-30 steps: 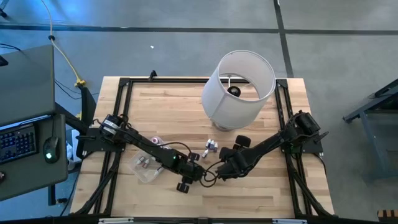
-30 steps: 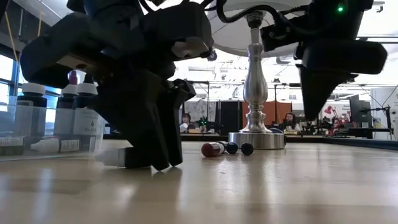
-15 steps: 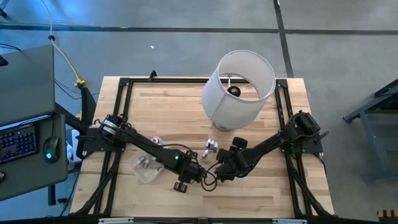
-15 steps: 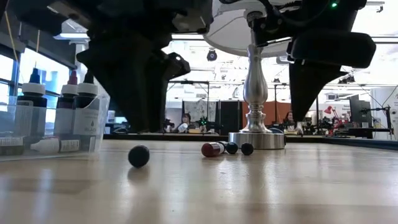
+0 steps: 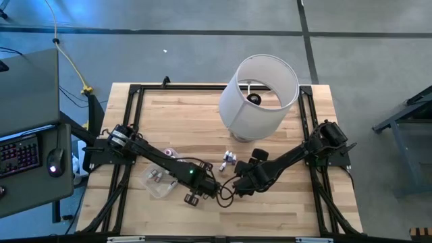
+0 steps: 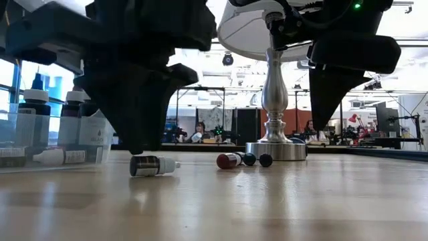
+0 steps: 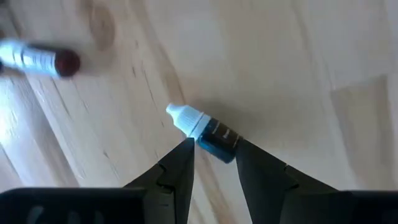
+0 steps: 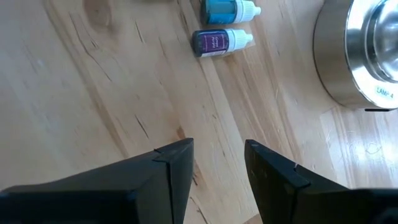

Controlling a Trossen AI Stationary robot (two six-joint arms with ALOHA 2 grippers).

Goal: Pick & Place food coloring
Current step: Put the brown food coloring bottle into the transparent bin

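Wooden counter, lamp (image 5: 258, 94) toward its far edge: your clear tub (image 6: 57, 137) near the left edge already holds several food coloring bottles (image 6: 35, 124). Your left claw (image 7: 212, 163) hangs parted and empty over one dark bottle (image 7: 208, 134) lying near the front edge. Your right claw (image 8: 217, 158) hovers parted, empty, near a few more bottles (image 8: 222, 42) by the lamp base. Roughly half looks done.

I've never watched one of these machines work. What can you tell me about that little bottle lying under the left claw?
The bottle is tiny and stubby, with a dark teal label and a white pointed cap. It lies on its side on the wooden table. The left gripper hangs just above it, fingers apart on either side, not gripping it.
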